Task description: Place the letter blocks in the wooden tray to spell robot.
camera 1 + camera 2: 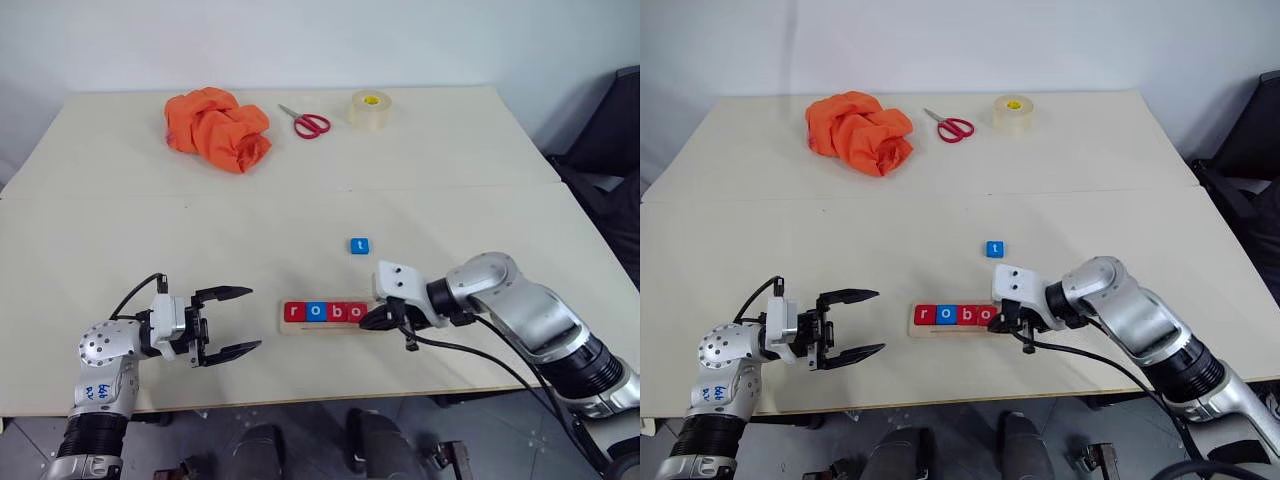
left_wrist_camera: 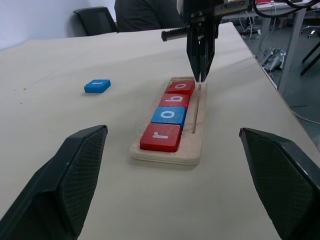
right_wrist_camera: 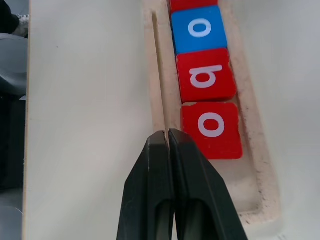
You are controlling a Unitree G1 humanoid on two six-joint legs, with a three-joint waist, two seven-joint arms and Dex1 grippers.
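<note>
Four down, one to go. The tray point(image 1: 330, 327) sits near the front edge of the worktop point(image 1: 480, 190) with r, o, b, o already lined up in it: red r point(image 1: 293, 312), blue o point(image 1: 316, 311), red b point(image 1: 338, 312), red o point(image 1: 355, 312). That leaves one empty slot at the 3 o'clock end. The missing t point(image 1: 360, 246) is a blue tile lying loose on the worktop, a bit off from the tray at about 1 o'clock from it, so by my reckoning that's the only block left to fetch and drop in.

The right gripper point(image 1: 372, 318) is parked right at the empty end of the tray, its black fingers point(image 3: 170, 150) pressed tight together with nothing between them, tips down at the tray's thin inner ridge beside the last o. The left gripper point(image 1: 235, 320) hangs out at 9 o'clock from the tray, fingers spread wide, empty.

Texture-wise: the tiles are flat squares with rounded corners, glossy paint and white lowercase letters. The tray is pale raw wood, a long shallow strip with a raised rim and rounded ends, slightly rough along the edges. The worktop is matte cream. Way back at 12 o'clock there's a crumpled orange cloth point(image 1: 215, 127), red-handled scissors point(image 1: 308, 122) and a roll of clear tape point(image 1: 370, 108).
</note>
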